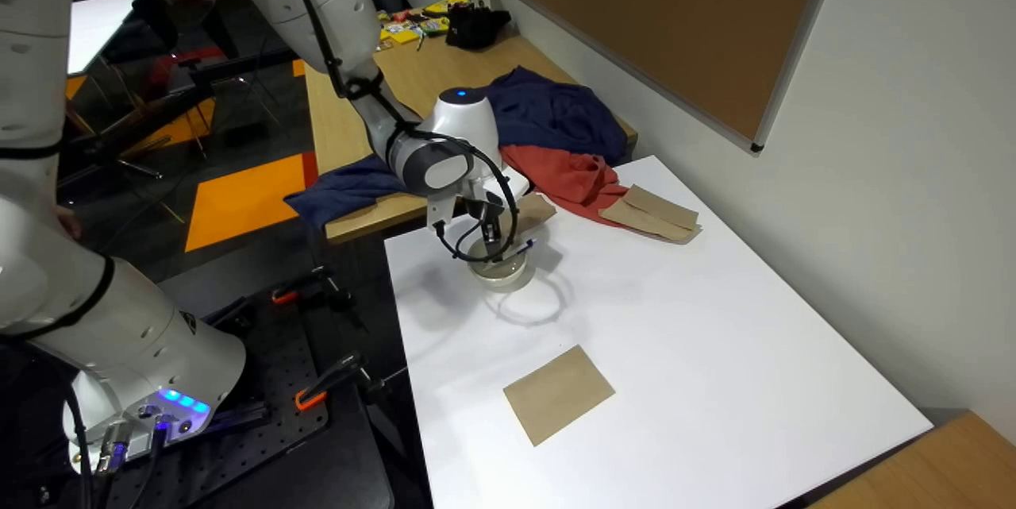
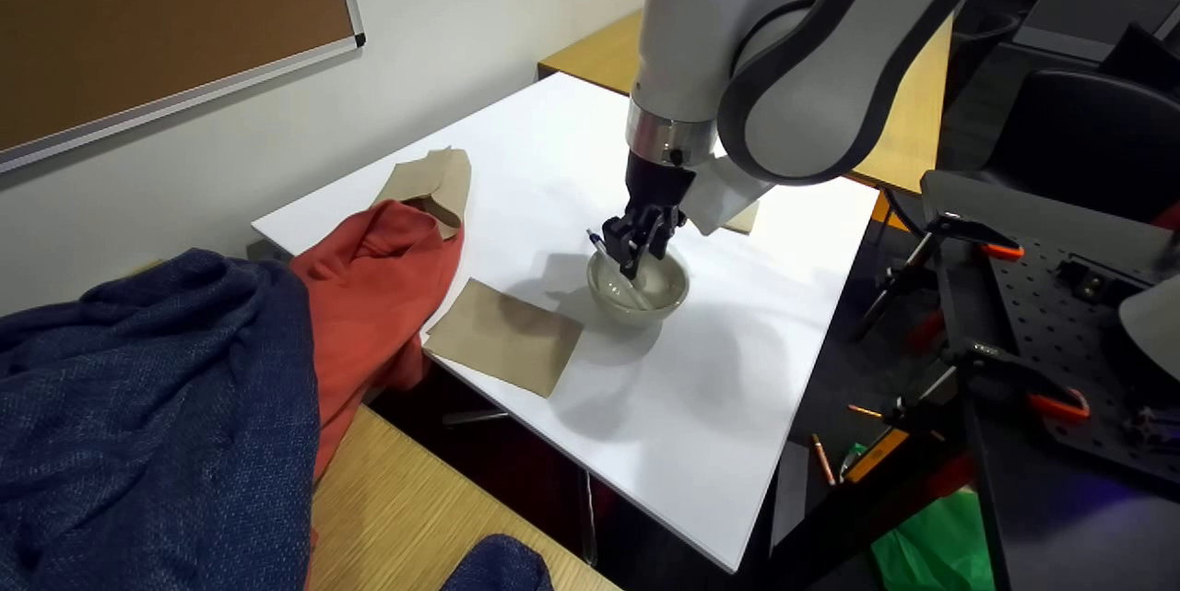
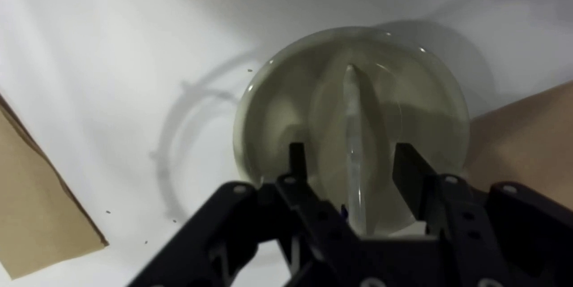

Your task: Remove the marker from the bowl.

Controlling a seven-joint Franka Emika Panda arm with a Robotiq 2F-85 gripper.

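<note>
One marker (image 3: 352,112) leans in the bowl (image 3: 324,117), ungripped; my hand (image 3: 349,155) hangs spread over it. I judge the reach nearly done; grip and removal remain.

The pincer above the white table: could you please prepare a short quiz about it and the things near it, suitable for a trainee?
1. Fill in: in the wrist view, the marker rests in the pale, round .....
2. True or false: the pincer is open.
3. Multiple choice: in both exterior views, which cloth lies next to the dark blue cloth? A) green; B) red; C) yellow.

Key:
1. Bowl.
2. True; in the wrist view its fingers stand apart, with the marker showing between them.
3. B, the red cloth.
</note>
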